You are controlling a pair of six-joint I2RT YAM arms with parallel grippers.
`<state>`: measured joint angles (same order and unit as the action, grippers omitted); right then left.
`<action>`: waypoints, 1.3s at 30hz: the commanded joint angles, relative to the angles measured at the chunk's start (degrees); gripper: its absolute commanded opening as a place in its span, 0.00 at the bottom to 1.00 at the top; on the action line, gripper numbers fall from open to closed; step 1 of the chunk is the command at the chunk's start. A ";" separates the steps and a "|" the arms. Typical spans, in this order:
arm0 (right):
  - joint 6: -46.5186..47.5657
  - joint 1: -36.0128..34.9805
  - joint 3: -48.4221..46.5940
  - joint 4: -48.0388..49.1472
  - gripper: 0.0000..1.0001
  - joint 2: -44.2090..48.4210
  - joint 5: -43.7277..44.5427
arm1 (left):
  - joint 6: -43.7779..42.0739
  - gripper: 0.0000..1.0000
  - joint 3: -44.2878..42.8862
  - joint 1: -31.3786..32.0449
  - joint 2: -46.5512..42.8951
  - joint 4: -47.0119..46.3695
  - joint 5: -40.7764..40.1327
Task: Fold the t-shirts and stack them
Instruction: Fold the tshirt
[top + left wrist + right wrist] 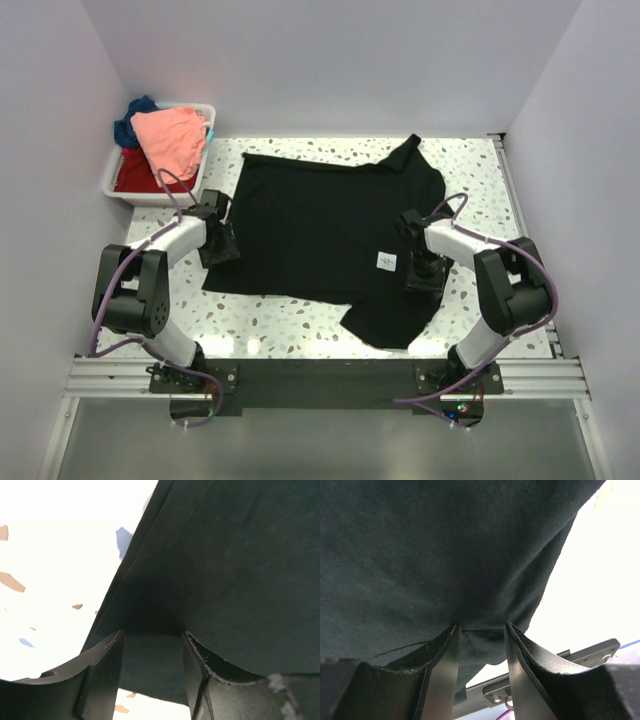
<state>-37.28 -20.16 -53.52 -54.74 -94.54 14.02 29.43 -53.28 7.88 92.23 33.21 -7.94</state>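
Note:
The black t-shirt [320,220] lies spread flat on the speckled table, its white label [388,261] facing up. My left gripper [218,245] is down at the shirt's left edge. In the left wrist view its jaws [152,645] stand apart with the cloth edge [150,670] lying between them. My right gripper [425,275] sits on the shirt's right side near the label. In the right wrist view its jaws [482,630] are apart astride a bunch of black cloth [480,645]. The salmon-pink t-shirt [170,138], red t-shirt [135,175] and dark blue t-shirt [130,118] are heaped in the bin.
The white plastic bin [112,182] stands at the table's back left, close to my left arm. White walls enclose the table on three sides. A metal rail [320,378] runs along the near edge by the arm bases.

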 commanded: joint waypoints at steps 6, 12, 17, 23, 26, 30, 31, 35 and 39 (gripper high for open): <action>0.62 1.26 -6.24 -0.02 0.43 -3.36 1.62 | 0.28 0.48 2.65 0.21 -1.43 9.68 -1.72; 1.68 1.44 -9.59 0.34 0.43 -4.69 1.54 | 1.24 0.46 4.50 2.31 -1.96 11.44 -1.37; 1.94 1.44 -11.17 1.21 0.43 -4.60 1.27 | 2.03 0.48 6.69 2.93 -3.71 12.58 -0.93; 2.21 1.53 -12.49 2.00 0.43 -3.90 1.36 | 5.81 0.51 6.87 3.19 -9.51 15.65 3.55; 2.65 1.44 -13.02 2.18 0.43 -3.37 1.45 | 8.71 0.50 9.59 3.11 -12.24 16.88 3.72; 2.82 1.44 -11.01 2.18 0.43 -1.18 1.19 | 12.22 0.49 12.05 3.11 -15.49 17.76 5.04; 2.74 1.53 -10.21 2.27 0.43 -0.56 0.75 | 12.40 0.48 13.10 3.11 -16.89 17.85 5.04; 1.86 1.53 -4.94 4.11 0.43 1.90 -0.83 | 13.11 0.47 14.08 3.11 -18.31 18.38 6.01; 0.28 1.44 0.33 6.04 0.43 3.31 -3.65 | 13.90 0.47 14.60 3.19 -19.19 18.38 7.07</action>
<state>-35.16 -18.79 -57.14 -50.94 -93.49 13.10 41.21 -39.40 10.92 74.91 51.05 -2.66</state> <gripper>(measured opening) 0.433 0.468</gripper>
